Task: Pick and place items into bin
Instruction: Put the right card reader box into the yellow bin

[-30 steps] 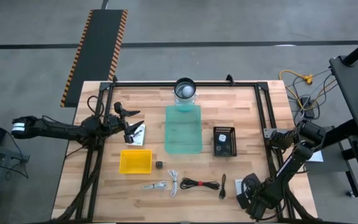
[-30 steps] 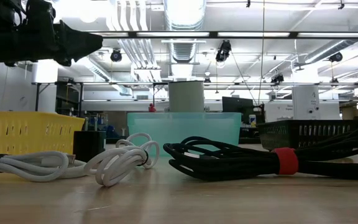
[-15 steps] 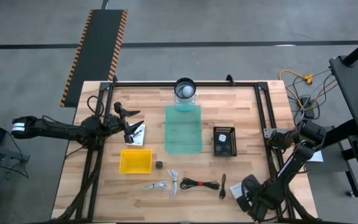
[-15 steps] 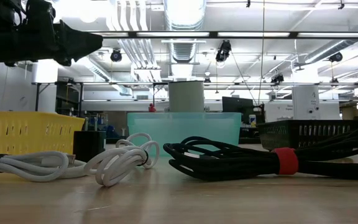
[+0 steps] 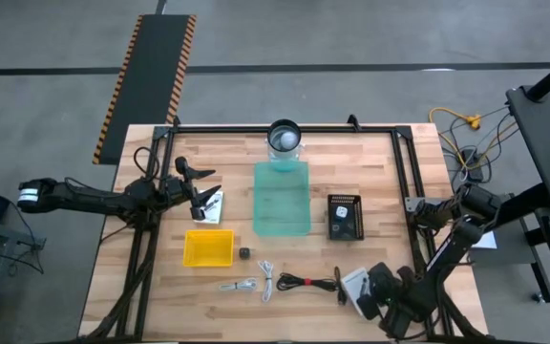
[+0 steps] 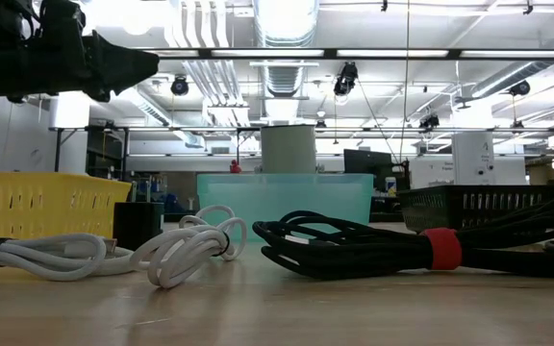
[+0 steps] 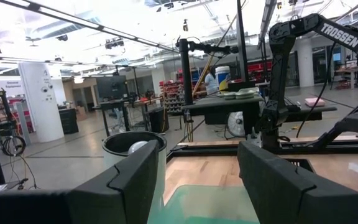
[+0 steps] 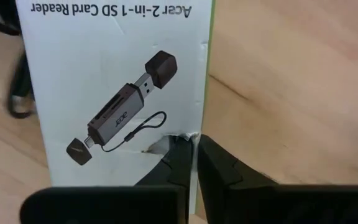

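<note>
The right gripper (image 8: 194,155) sits low over the near right part of the light wooden slatted table (image 5: 370,172), its two dark fingers (image 8: 222,171) pinched together on the edge of a white printed card packet (image 8: 117,81) showing a picture of a dark card reader; in the high view this packet (image 5: 354,284) lies just beside the gripper (image 5: 370,291). The left gripper (image 5: 201,187) hovers over the table's left side with its fingers (image 7: 129,180) spread apart and holding nothing, a second small white printed packet (image 5: 214,205) lying just beside it. A rectangular yellow plastic bin (image 5: 208,247) stands in front of that arm, with a tiny black cube (image 5: 244,252) close to its right. Along the near edge lie short coiled white cables (image 5: 252,283) and a coiled black cable with a red tie (image 5: 306,282). A translucent teal tray (image 5: 282,198) fills the centre, a round grey cup (image 5: 284,137) behind it holding what seems to be a white ball. To the right of the tray stands a black mesh basket (image 5: 344,217) holding something small and pale that I cannot identify.
</note>
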Controlling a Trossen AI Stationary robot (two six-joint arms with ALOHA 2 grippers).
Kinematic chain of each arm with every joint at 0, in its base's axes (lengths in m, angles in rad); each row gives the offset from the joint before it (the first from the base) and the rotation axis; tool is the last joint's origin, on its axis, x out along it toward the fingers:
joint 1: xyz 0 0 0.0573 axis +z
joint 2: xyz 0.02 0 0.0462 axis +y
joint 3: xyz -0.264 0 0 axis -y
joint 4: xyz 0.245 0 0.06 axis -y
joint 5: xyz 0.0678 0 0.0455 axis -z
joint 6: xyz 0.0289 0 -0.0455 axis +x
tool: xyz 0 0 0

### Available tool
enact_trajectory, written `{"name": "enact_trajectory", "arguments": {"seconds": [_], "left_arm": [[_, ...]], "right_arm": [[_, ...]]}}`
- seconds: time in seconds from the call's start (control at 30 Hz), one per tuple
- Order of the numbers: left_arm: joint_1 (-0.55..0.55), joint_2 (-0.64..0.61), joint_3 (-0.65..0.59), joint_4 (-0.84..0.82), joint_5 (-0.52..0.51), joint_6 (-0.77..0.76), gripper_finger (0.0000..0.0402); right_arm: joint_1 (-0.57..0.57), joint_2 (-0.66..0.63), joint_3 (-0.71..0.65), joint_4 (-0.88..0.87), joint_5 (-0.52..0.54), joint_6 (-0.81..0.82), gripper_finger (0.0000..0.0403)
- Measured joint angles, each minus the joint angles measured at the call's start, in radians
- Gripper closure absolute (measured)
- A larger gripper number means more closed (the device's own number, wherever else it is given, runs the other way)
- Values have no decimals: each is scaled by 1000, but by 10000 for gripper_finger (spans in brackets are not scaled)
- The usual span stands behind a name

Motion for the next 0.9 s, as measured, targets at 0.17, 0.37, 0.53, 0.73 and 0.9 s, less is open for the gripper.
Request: {"name": "enact_trajectory", "arguments": {"seconds": [0.17,0.37,0.53,0.73,0.9], "left_arm": [[0,0,0,4,0,0,196],[0,0,0,3,0,-2,196],[0,0,0,-2,0,-9,196],[0,0,-1,-8,11,-10,196],[0,0,-3,-8,104,-48,196]], "right_arm": [[1,-1,66,-97,212,-32,394],[-35,19,81,-162,631,-64,394],[-131,56,65,-155,779,-194,394],[-256,73,58,-147,914,-327,394],[-330,73,59,-139,1132,-420,394]]}}
